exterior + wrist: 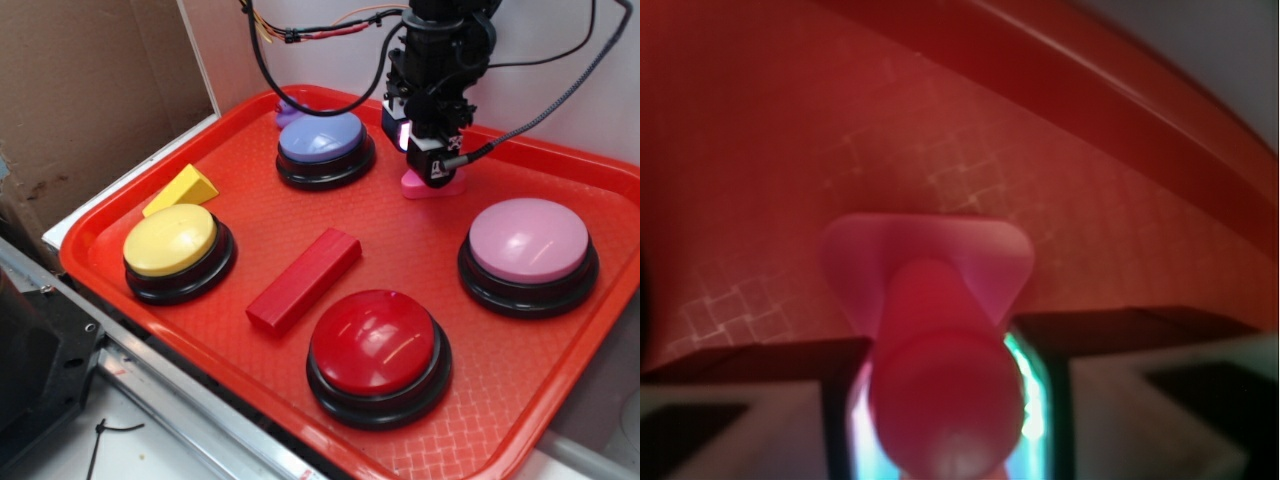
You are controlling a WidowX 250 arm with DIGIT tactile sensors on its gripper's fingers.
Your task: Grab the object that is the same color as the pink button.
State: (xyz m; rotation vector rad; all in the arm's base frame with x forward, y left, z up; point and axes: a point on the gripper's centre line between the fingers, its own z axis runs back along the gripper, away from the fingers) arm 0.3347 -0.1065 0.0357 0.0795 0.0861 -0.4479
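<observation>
Tray: a red plastic tray [560, 400] with a fine grid pattern fills most of the exterior view; its raised rim runs along the upper right of the wrist view.
Room: a white wall is behind the tray, a brown cardboard sheet [90, 100] stands at the upper left, and a metal rail [170, 400] crosses the lower left.
Buttons: the pink button [528, 240] is at the right, a red button [375, 342] at the lower centre, a yellow button [170, 240] at the left, a lavender button [320, 138] at the upper centre.
Other things: a red block [305, 278] lies in the middle; a yellow wedge [182, 188] is just beside the yellow button; something purple [287, 112] shows behind the lavender button.
Bolt: the pink bolt [432, 187] stands on the tray at the upper centre-right, between the lavender and pink buttons.
Hand: the hand [438, 172] is down over the bolt, with dark cables above it.
Exterior view only: the whole layout; the bolt's post is hidden there, only its base shows.
Wrist view only: the post [940, 390] stands upright between the two fingers [750, 410], which sit narrow at its sides; whether they press it I cannot tell.
</observation>
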